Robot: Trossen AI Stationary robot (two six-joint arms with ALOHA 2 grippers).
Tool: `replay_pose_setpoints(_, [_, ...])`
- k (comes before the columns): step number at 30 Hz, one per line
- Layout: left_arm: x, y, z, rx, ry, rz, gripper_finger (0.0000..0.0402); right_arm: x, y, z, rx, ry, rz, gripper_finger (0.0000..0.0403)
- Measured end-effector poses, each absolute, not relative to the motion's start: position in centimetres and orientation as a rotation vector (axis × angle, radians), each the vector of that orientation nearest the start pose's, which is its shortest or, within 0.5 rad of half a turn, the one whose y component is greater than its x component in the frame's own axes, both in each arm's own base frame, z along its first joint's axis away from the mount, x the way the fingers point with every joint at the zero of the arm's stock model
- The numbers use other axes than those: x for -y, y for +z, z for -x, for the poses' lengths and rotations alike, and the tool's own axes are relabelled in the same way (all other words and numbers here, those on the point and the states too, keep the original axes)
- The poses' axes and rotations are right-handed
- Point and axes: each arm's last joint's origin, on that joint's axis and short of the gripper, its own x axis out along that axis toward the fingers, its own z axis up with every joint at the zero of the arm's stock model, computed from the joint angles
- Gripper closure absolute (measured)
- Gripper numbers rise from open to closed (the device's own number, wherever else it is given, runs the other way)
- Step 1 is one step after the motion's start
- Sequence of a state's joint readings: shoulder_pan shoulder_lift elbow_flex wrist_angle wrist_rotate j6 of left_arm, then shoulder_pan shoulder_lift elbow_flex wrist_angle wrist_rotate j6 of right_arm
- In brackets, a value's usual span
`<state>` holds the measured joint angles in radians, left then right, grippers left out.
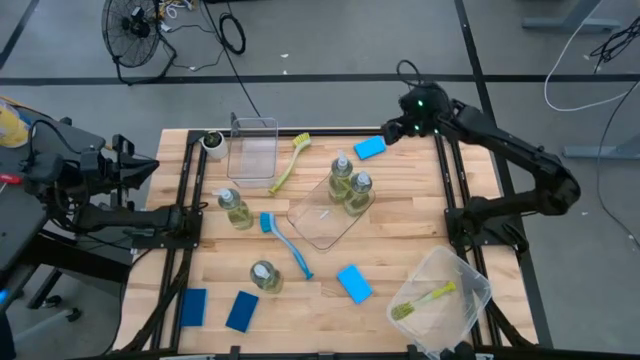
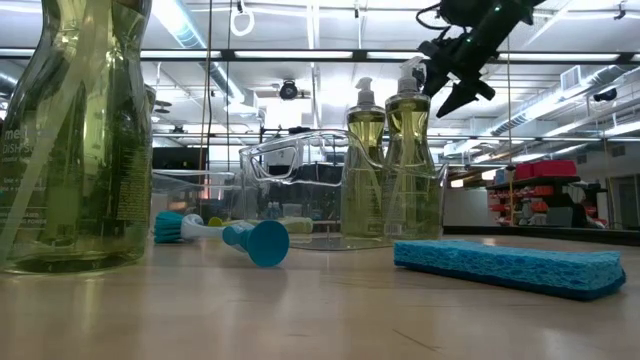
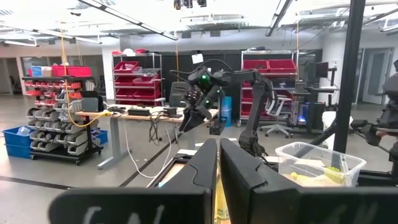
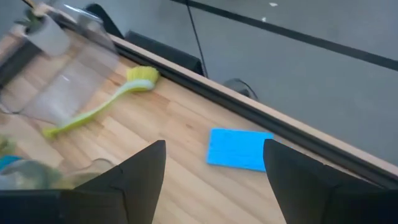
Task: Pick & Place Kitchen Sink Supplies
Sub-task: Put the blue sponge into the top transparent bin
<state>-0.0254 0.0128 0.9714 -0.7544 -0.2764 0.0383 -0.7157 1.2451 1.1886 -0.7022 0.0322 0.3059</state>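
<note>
My right gripper (image 1: 395,128) hangs open above the table's far right part, slanting down toward a flat blue sponge (image 4: 238,149) that lies on the wood (image 1: 369,148) near the far edge; its fingers stand apart, clear of the sponge. Two bottles (image 1: 341,172) (image 1: 358,190) stand at the far end of a clear tray (image 1: 318,225). Two more bottles (image 1: 236,208) (image 1: 264,275) stand on the table. A blue brush (image 1: 285,240) lies between them. My left gripper (image 3: 219,162) is shut, held high off the table's left edge (image 1: 150,168).
A yellow-green brush (image 1: 289,160) lies beside a clear bin (image 1: 252,148) at the far side. Another brush (image 1: 425,300) lies in a clear bin (image 1: 470,290) at the near right corner. Three sponges (image 1: 193,306) (image 1: 241,311) (image 1: 354,283) lie near the front edge.
</note>
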Motion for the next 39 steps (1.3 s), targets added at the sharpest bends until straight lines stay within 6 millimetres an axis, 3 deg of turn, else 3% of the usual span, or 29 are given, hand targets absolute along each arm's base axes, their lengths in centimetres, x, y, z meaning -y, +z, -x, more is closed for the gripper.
replay_pose_setpoints(7, [-0.9, 36.1, 5.8, 0.198, 0.254, -0.007, 0.0376, 19.9, 32.9, -19.6, -0.707, -0.736, -0.625, 0.0133])
replay_pose_setpoints(20, [-0.9, 36.1, 5.8, 0.201, 0.251, 0.020, 0.0376, 25.9, 28.0, -18.3, -0.807, -0.703, -0.748, 0.0133])
replay_pose_setpoints(25, [-0.9, 36.1, 5.8, 0.201, 0.251, 0.021, 0.0376, 27.4, 27.3, -17.2, -0.750, -0.670, -0.871, 0.0133])
replay_pose_setpoints(32, [-0.9, 36.1, 5.8, 0.201, 0.252, 0.020, 0.0376, 26.9, 28.7, -16.7, -0.693, -0.623, -0.834, 0.0133])
replay_pose_setpoints(39, [-1.0, 36.1, 5.9, 0.200, 0.283, 0.022, 0.0376, 24.8, 33.2, -17.4, -0.636, -0.547, -0.711, 0.0133])
